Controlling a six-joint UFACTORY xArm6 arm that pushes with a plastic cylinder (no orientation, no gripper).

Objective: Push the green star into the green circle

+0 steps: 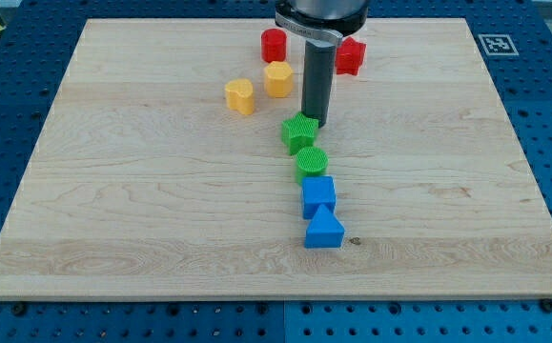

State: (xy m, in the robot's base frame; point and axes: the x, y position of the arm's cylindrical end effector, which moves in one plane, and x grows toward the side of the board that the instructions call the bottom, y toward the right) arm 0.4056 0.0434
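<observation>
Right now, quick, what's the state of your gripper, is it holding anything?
No gripper: my tip holds nothing.
It sits at the green star's upper right edge; contact cannot be told. The green circle lies just below the star.

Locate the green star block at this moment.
The green star block sits near the wooden board's centre, just above the green circle block, my tip at its upper right.

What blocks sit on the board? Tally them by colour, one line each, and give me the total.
Red: 2, red block and red block
Yellow: 2, yellow block and yellow block
Green: 2, green star and green circle
Blue: 2, blue cube and blue triangle
Total: 8
</observation>
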